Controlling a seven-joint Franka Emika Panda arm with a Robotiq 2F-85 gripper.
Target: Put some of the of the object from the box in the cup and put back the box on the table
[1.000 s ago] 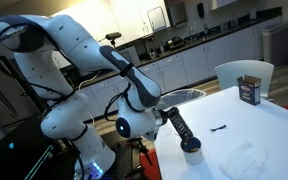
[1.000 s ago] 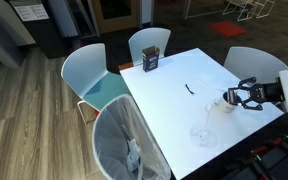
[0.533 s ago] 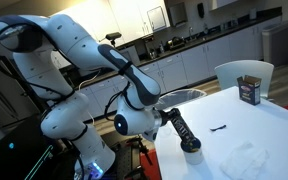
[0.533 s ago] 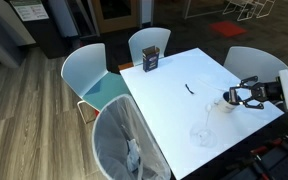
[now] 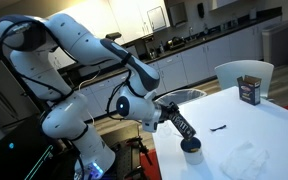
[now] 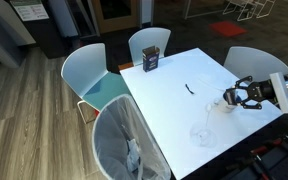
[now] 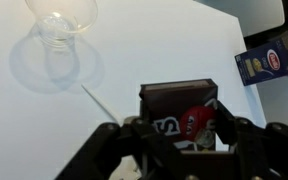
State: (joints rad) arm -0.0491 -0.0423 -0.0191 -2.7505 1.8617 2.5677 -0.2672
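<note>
White robot arm (image 5: 84,45) leans over white surface (image 5: 264,125) from its edge. Fingers (image 7: 229,135) closed against both long sides of dark box (image 5: 181,126), firm hold. In an exterior view, box tilted, low end pointing toward 5 o'clock, just above white cup (image 5: 191,147) standing near surface edge. Pouring step looks under way. To do well: centre box opening over cup, tilt gradually, stop after few pieces, level box, then lay flat on bare surface, away from clear glass (image 7: 62,20) at 11 o'clock.
</note>
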